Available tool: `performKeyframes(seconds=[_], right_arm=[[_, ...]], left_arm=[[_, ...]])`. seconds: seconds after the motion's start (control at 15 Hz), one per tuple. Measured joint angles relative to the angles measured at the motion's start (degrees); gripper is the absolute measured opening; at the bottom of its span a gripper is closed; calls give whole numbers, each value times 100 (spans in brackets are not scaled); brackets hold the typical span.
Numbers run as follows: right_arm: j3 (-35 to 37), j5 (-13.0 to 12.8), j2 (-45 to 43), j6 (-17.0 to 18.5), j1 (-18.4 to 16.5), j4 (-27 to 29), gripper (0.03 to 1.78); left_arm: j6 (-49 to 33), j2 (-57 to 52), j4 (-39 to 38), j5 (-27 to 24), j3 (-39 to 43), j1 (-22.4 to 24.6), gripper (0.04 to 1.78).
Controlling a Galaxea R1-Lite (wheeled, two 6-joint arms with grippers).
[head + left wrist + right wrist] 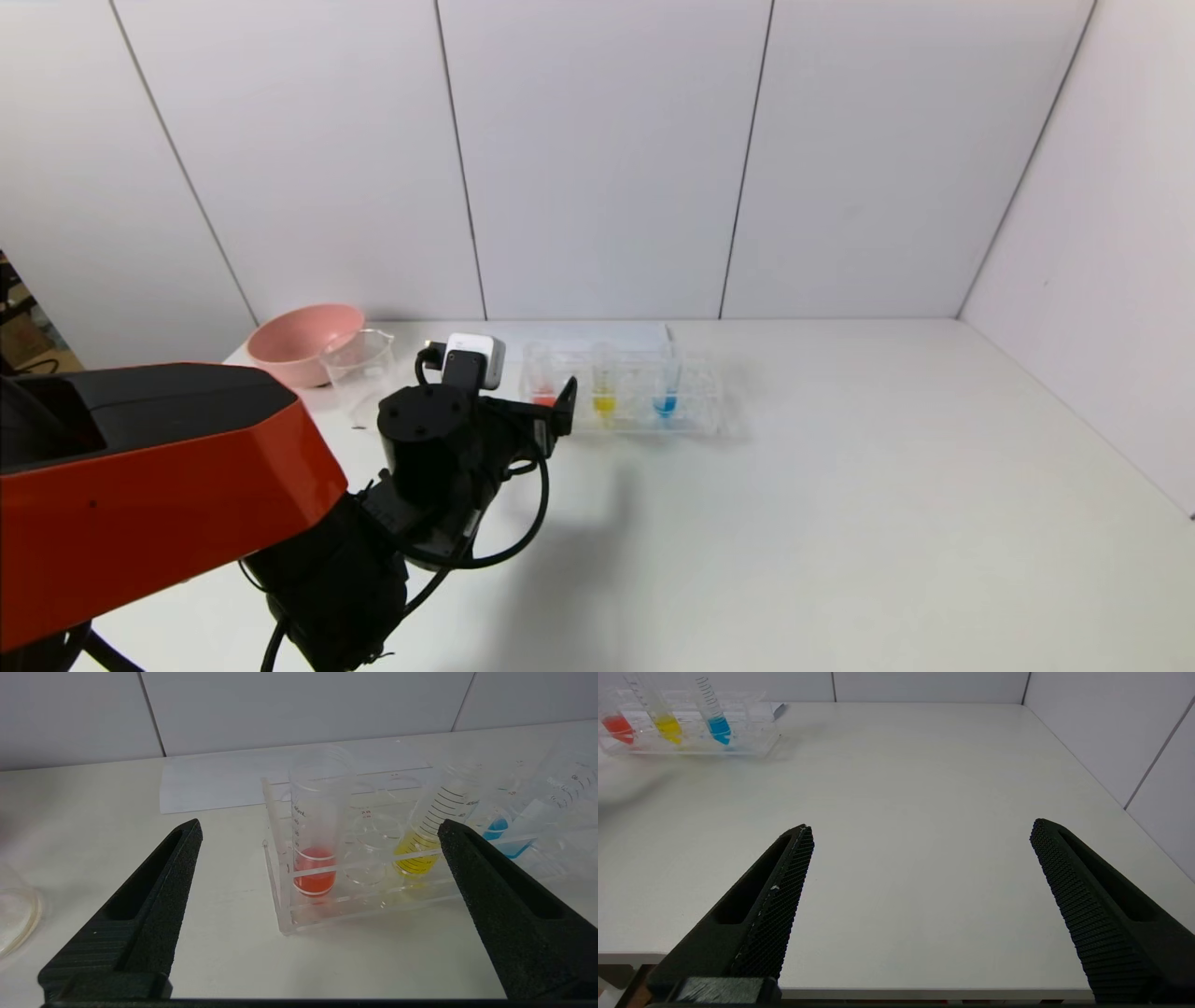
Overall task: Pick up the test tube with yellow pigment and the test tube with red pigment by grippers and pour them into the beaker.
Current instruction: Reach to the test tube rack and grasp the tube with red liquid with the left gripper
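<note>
**Left gripper poised before the tube rack, fingers wide**

A white table runs back to pale panelled walls with dark seams. At the far left a pink bowl sits touching the clear beaker, which has a pouring lip. A sheet of white paper lies behind the rack.

The left gripper is held low, just in front of the rack's left end, its two black fingers spread wide with nothing between them.

The clear rack holds three tubes in a row. From the left: the test tube with red pigment, upright, clear, with red-orange liquid at its tip; an empty hole; the test tube with yellow pigment, upright, with black graduation lines above the yellow liquid; then the blue tube.

Printed scale marks run up the tubes, but the figures are too small to read with certainty.

The right gripper hovers over the table's near edge, well apart from the rack, its fingers spread and empty.
</note>
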Motion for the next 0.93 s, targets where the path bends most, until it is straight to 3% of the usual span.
performKeyframes(seconds=[0.93], right_arm=[[-2,0,1,-2,0,0,170]], left_arm=[[51,477,327,116,-883,111,176]])
